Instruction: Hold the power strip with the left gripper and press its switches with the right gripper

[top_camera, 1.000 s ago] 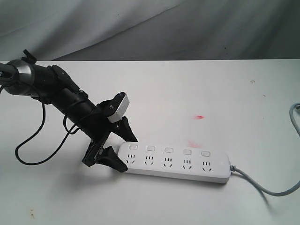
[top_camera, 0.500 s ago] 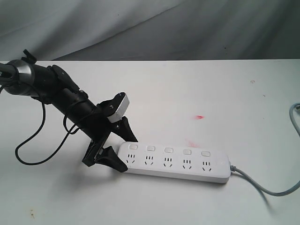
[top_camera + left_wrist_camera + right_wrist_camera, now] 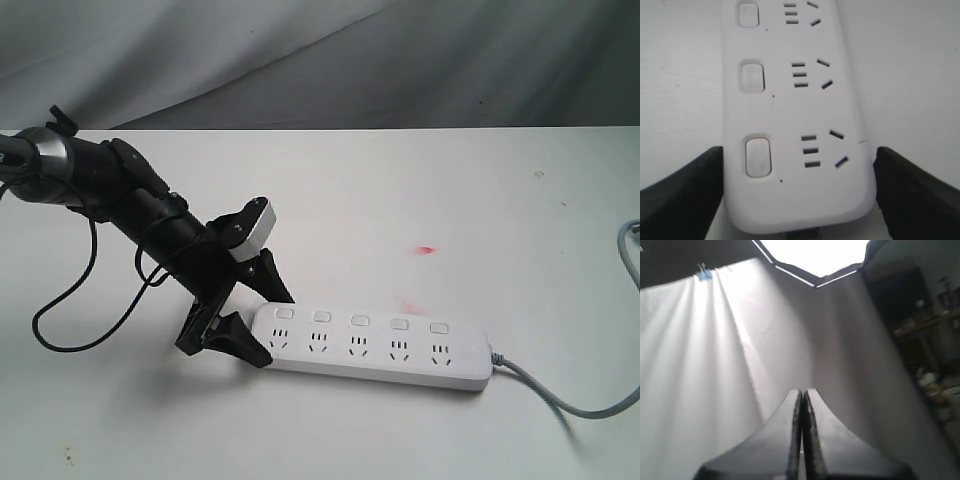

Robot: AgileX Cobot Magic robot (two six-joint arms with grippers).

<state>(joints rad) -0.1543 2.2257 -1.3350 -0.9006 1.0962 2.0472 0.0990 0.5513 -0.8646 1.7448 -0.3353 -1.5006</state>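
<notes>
The power strip (image 3: 375,345) lies flat on the white table (image 3: 400,200), sockets facing up, its long white body running slightly aslant. Its five switches (image 3: 359,320) sit in a row along the strip's far long edge, one above each socket (image 3: 357,347), and nothing touches any of them. The grey cord (image 3: 560,400) leaves the strip's rounded end on the side away from the arm, bends along the table and rises out of sight beyond that end. At the strip's other rounded end the left gripper (image 3: 276,329) is clamped across the strip's width: the left wrist view shows one of its black fingers (image 3: 685,190) against each long side of the strip, beside the last socket and switch, so it grips the power strip by that end. Just above this end of the strip the silver-white block (image 3: 257,222) sits on the gripper's wrist, and from there the black arm slopes up and away from the strip, with a thin black cable (image 3: 70,330) looping down to the table beyond it. On the tabletop behind the strip, past its switches, lie two faint red marks (image 3: 425,249), one just beside the strip and one farther off. The right gripper (image 3: 803,391) appears only in its own wrist view, its jaws pressed together on nothing and pointing at a pale hanging cloth (image 3: 730,350); where it stands relative to the strip cannot be told.
</notes>
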